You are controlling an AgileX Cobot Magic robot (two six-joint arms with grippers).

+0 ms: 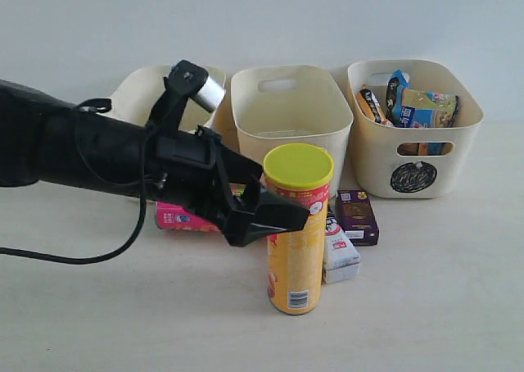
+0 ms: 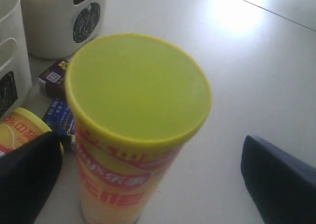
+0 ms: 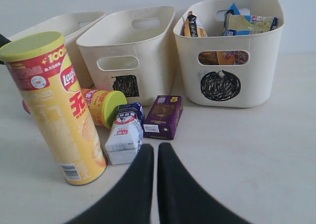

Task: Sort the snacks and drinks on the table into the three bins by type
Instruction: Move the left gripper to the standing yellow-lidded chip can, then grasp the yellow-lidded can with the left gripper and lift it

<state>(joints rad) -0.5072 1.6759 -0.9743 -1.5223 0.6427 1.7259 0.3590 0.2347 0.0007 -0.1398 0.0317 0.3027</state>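
A tall yellow chip tube (image 1: 296,233) with a yellow lid (image 2: 138,86) stands upright on the table. My left gripper (image 1: 286,216) (image 2: 150,145) is open around its upper part, one finger (image 2: 27,179) on each side, with a gap at the far finger (image 2: 281,179). A second tube (image 1: 176,218) (image 3: 101,105) lies on its side behind it. Beside the tubes lie a white-and-blue carton (image 1: 340,253) (image 3: 126,132) and a purple carton (image 1: 358,216) (image 3: 164,116). Three cream bins stand in a row: left (image 1: 135,89), middle (image 1: 291,114), right (image 1: 458,142). My right gripper (image 3: 155,150) is shut and empty, held above the table, well away from the cartons.
The right bin holds crinkly bags, blue-white (image 1: 417,106) and orange-brown (image 1: 372,106). The middle bin looks empty; the left bin's inside is hidden by my left arm (image 1: 82,151). A black cable (image 1: 74,257) trails over the table at the left.
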